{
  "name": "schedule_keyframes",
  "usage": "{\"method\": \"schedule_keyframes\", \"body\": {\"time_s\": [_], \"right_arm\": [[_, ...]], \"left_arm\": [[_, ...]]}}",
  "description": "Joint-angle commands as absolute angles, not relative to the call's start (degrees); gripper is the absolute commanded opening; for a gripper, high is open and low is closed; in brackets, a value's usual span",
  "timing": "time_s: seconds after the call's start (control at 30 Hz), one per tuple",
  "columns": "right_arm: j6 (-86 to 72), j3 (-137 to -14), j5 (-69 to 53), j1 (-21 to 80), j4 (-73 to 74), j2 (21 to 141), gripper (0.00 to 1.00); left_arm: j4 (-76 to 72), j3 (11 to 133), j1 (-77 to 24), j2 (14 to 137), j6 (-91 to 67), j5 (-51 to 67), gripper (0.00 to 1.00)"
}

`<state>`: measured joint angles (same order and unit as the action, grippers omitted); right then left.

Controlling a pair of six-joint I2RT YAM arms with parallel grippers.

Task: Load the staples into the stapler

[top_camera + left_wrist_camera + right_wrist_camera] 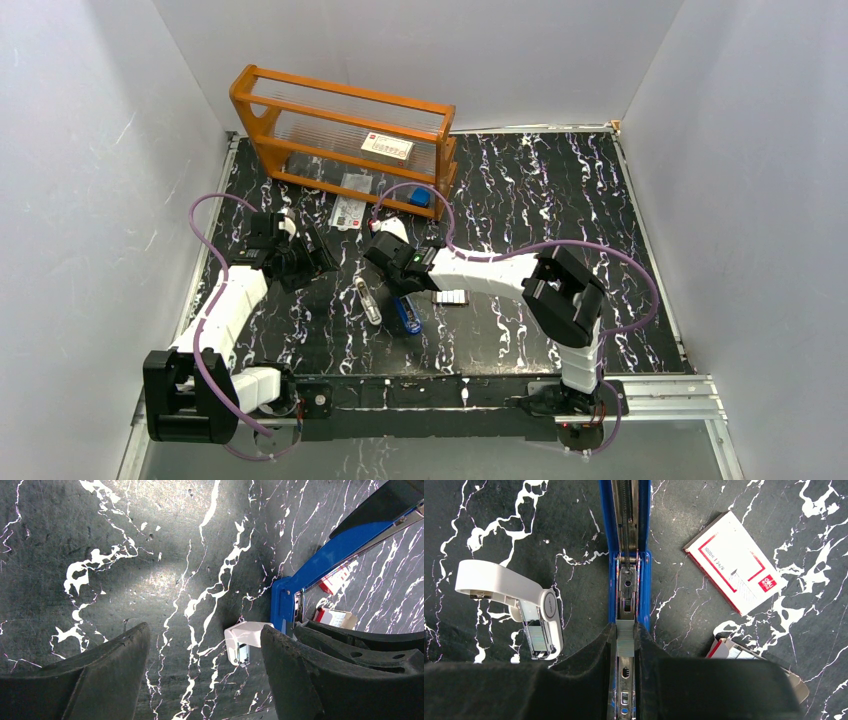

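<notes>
The blue stapler (625, 540) lies opened on the black marbled table, its metal channel facing up; it also shows in the top view (407, 316) and the left wrist view (330, 555). My right gripper (625, 636) is shut on a short grey staple strip (625, 639), held right over the channel. More staples (450, 297) lie side by side to the right of the stapler. The red-and-white staple box (734, 570) lies right of the channel. My left gripper (202, 650) is open and empty, left of the stapler's hinge end.
A small white stapler-like tool (524, 605) lies left of the channel, also between my left fingers' far ends (244, 640). An orange rack (345, 130) with a label card stands at the back. White cards (350, 208) lie before it and a small blue object (420, 197) inside it.
</notes>
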<state>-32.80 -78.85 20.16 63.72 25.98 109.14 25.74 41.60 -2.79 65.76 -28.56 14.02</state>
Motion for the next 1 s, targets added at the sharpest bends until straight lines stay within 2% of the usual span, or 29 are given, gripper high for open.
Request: {"method": "schedule_keyframes", "body": {"time_s": [0.0,0.23,0.47,0.77,0.97], "right_arm": [[-33.46,-77.69,19.88,63.84,26.89,107.5,0.23],[-33.6,-77.08,19.55,64.42,27.67,107.11,0.24],[-32.99,-76.7,19.85,64.7,28.21,105.81,0.35],[-31.85,-79.57,21.5,64.69,26.88,104.49,0.4],[-32.25,-79.75,21.73,63.93,25.41,103.03,0.47]], "left_arm": [[26.11,41.56,-2.46,65.3,-28.3,14.33,0.77],[26.1,41.61,-2.47,65.39,-28.21,14.32,0.77],[26.1,41.53,-2.48,65.26,-28.21,14.28,0.77],[26.13,41.46,-2.47,65.04,-28.3,14.21,0.77],[25.91,42.1,-2.46,65.42,-28.09,14.87,0.78]]}}
